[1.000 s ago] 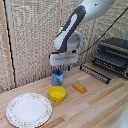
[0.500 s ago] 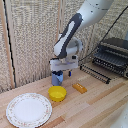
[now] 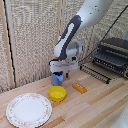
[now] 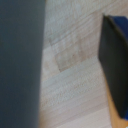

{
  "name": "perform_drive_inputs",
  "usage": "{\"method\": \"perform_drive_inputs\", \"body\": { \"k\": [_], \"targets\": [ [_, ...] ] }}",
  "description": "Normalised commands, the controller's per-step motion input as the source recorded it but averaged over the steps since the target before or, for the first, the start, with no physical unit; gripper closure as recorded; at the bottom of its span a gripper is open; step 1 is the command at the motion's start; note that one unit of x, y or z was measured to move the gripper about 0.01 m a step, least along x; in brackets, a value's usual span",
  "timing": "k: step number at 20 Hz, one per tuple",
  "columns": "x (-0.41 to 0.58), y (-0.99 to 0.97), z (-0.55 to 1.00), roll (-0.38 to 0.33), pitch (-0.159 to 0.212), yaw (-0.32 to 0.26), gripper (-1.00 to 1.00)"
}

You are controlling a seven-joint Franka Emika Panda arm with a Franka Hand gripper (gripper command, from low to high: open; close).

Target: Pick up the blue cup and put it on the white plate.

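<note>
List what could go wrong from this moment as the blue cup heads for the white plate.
1. The gripper sits at the cobalt cup; neither view shows a firm grip, so the cup may slip.
2. The yellow bowl lies between cup and white plate; a low carry could knock it.
3. The orange block lies close by and could get nudged.

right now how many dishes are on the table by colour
blue: 1, the cup
yellow: 1, the bowl
white: 1, the plate
total: 3
</note>
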Motion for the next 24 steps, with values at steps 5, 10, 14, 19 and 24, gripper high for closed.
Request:
{"method": "perform_drive_inputs", "body": {
  "k": [5, 10, 14, 19, 24],
  "targets": [
    [-0.002, 0.05, 0.11, 0.004, -0.082, 0.003, 1.0],
    [0.0, 0.06, 0.59, 0.084, 0.016, 0.0, 1.0],
    [0.003, 0.03, 0.91, 0.078, 0.069, 0.0, 1.0],
    [0.069, 0.29, 0.95, 0.05, 0.048, 0.0, 1.0],
    [0.043, 0.8, 0.65, 0.0, 0.055, 0.0, 1.0]
  ]
}}
